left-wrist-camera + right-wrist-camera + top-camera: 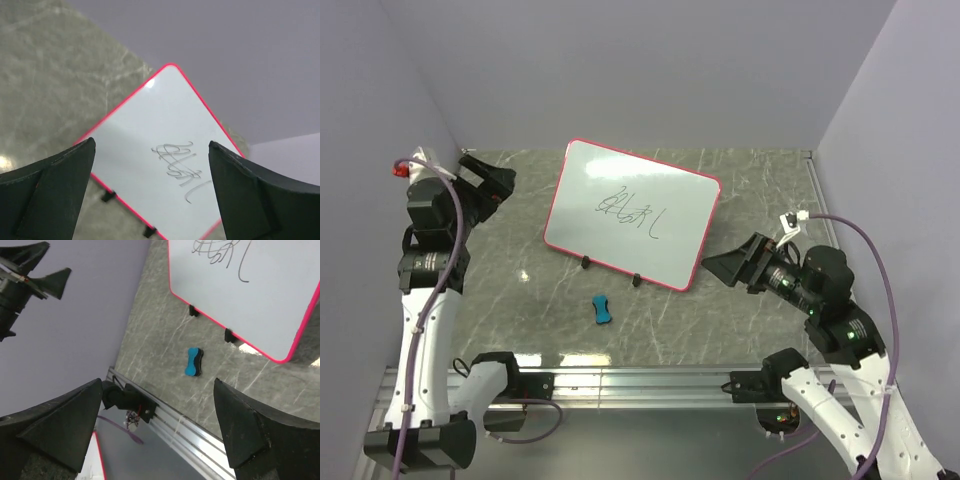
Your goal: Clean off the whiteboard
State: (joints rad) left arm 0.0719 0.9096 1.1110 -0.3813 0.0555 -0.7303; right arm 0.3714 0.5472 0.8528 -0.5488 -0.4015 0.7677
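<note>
Two sets of fingers, both spread wide and both empty. My left fingers [55, 190] hang off the whiteboard's left end, and my right fingers [260, 430] sit just off its near right corner. The whiteboard [632, 213] stands on the desk [510, 290] between them. Its long axis runs left to right, with the right end swung a little toward me. A dark scribble [630, 212] sits near its middle, untouched. Its two black feet [586, 262] are on the near edge.

The relation that matters for my next move is the blue eraser [603, 309]. It rests on the desk just in front of those feet, apart from the board, with its long axis running roughly toward and away from me. It lies below and to the left of my right fingers, which I judge the nearer pair. My left fingers are well apart from it, up by the far left corner. I judge that wiping cannot start until one pair closes on that eraser.
</note>
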